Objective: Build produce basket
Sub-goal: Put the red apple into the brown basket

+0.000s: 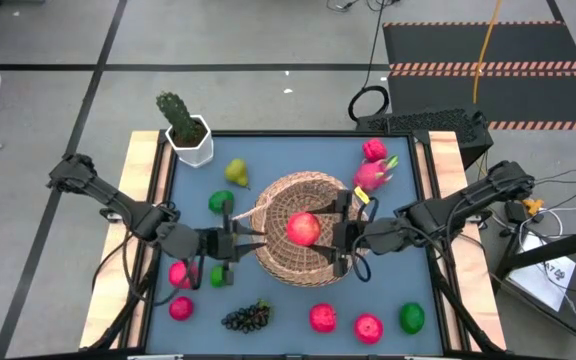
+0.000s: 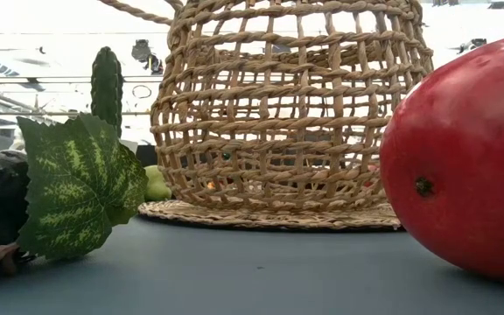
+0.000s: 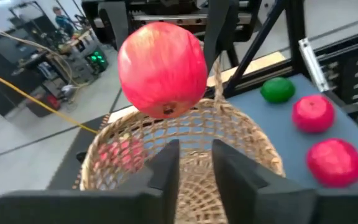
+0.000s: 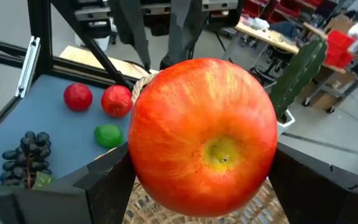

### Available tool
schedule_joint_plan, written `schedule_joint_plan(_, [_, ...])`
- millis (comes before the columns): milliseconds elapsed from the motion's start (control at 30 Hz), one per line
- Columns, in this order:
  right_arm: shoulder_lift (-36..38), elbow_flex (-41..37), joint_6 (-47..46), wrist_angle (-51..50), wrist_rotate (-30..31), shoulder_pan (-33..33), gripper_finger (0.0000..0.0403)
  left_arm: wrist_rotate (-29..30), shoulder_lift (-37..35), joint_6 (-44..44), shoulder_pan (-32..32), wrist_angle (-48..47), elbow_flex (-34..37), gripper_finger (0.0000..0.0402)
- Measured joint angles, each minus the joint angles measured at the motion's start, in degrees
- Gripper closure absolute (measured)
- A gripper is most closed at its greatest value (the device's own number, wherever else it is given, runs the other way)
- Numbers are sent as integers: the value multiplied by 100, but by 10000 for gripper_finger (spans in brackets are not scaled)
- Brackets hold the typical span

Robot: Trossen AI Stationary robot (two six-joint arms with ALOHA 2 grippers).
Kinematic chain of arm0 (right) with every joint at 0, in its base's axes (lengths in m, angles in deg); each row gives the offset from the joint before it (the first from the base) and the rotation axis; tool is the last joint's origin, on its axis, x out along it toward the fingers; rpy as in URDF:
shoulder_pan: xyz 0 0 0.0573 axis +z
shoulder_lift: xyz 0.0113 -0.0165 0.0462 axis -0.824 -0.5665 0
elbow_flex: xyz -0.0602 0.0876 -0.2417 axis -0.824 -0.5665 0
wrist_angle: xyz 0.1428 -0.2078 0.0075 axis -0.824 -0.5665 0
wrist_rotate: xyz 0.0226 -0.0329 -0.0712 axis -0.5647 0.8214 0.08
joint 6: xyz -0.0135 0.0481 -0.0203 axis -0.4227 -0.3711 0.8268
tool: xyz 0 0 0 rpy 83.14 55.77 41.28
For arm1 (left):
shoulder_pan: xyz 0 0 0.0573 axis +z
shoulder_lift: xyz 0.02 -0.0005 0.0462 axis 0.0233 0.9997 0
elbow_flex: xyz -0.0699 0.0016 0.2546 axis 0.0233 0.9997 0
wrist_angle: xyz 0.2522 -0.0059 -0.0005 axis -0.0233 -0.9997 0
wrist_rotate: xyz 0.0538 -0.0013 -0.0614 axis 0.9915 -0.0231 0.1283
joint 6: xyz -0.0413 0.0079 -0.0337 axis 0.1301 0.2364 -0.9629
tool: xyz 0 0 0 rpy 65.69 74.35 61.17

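Red-orange streaked apple [image 4: 202, 135] up close, clamped in the right end effector [image 1: 340, 236] above the tan wicker basket [image 1: 278, 245] mid-counter. Left end effector [image 1: 230, 243] at the basket's rim, fingers slightly apart, empty.

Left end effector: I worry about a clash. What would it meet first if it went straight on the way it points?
Probably the basket: the left end effector points at its near rim. Beyond, the right end effector holds a red apple over the basket. Depth is unclear.
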Motion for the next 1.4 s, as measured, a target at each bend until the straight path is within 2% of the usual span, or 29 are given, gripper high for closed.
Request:
schedule_joint_plan(167, [0,0,-157,-28,-4,0,83,622,297,710,11,271,0,201])
schedule_joint_plan(367, [5,-28,-447,-140,-15,0,83,1758,752,1070,11,1013,0,82])
schedule_joint_plan(500, [41,-293,-366,-46,-4,2,83,1719,811,794,13,1278,0,12])
schedule_joint_plan(600, [78,-455,-252,182,43,-15,83,1463,758,369,62,1428,0,18])
schedule_joint_plan(767, [63,-759,295,446,460,-52,83,642,596,-116,175,1534,-52,39])
schedule_joint_plan(833, [70,-865,487,612,538,-83,83,693,616,-198,215,1541,-63,39])
schedule_joint_plan(967, [66,-979,782,721,603,-103,83,1468,603,-124,366,2190,-92,38])
schedule_joint_plan(1033, [67,-979,844,739,702,-103,83,1566,596,68,432,2365,-94,41])
schedule_joint_plan(1100, [72,-979,891,744,770,-103,83,1322,608,311,428,2273,-93,45])
schedule_joint_plan(1200, [72,-979,908,738,763,-103,83,788,672,174,386,2152,-92,47])
schedule_joint_plan(1400, [72,-979,941,738,732,-103,82,601,946,121,465,2144,-87,18])
